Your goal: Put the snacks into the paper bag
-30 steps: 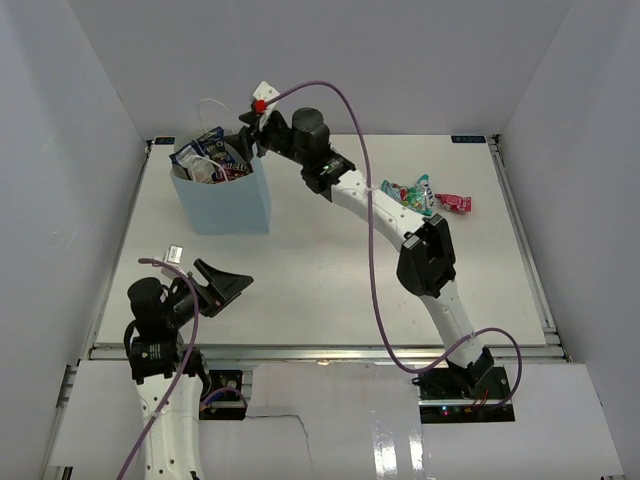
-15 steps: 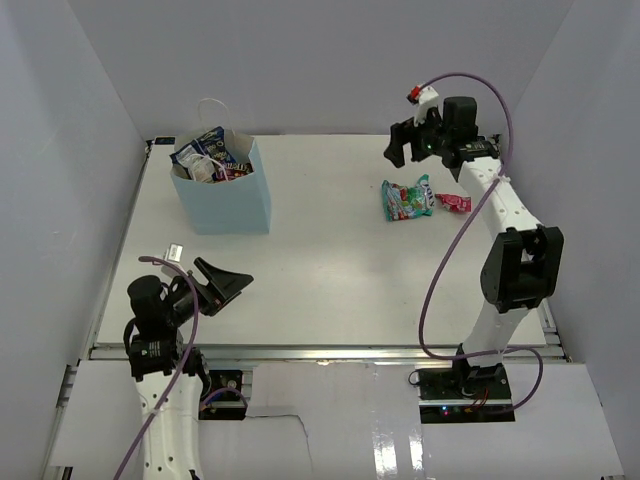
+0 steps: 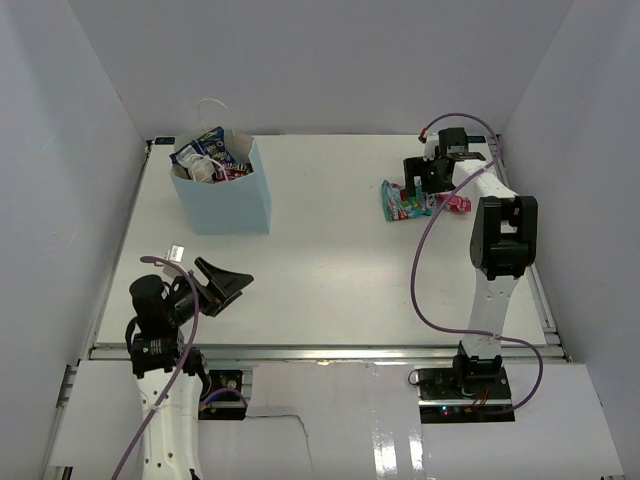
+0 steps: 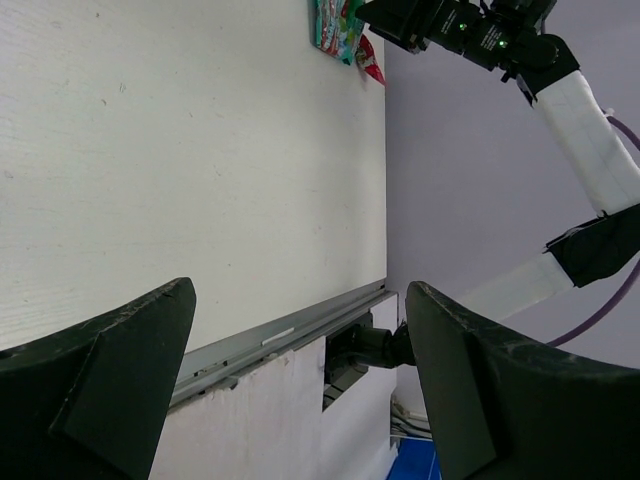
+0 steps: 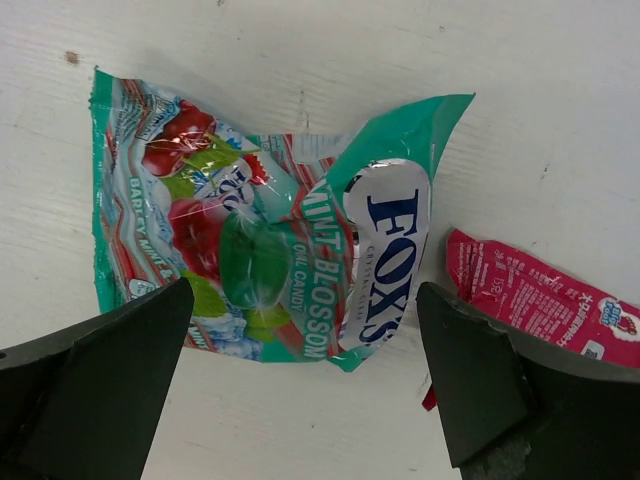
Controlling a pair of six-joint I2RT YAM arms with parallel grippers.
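- A white, matte counter (image 3: pixel 330 260) is spread beneath both pairs of jaws.
- It is enclosed by plain pale grey walls: a back wall (image 3: pixel 320 60) beyond the right jaws, a left wall (image 3: pixel 60 200) outside the left jaws, and a right wall (image 3: pixel 590 200) outside the right jaws.
- A metal rail (image 3: pixel 320 351) is fitted along the counter's edge, on the near side of the left jaws.
- Soft, even light is cast; only faint shadows are seen.
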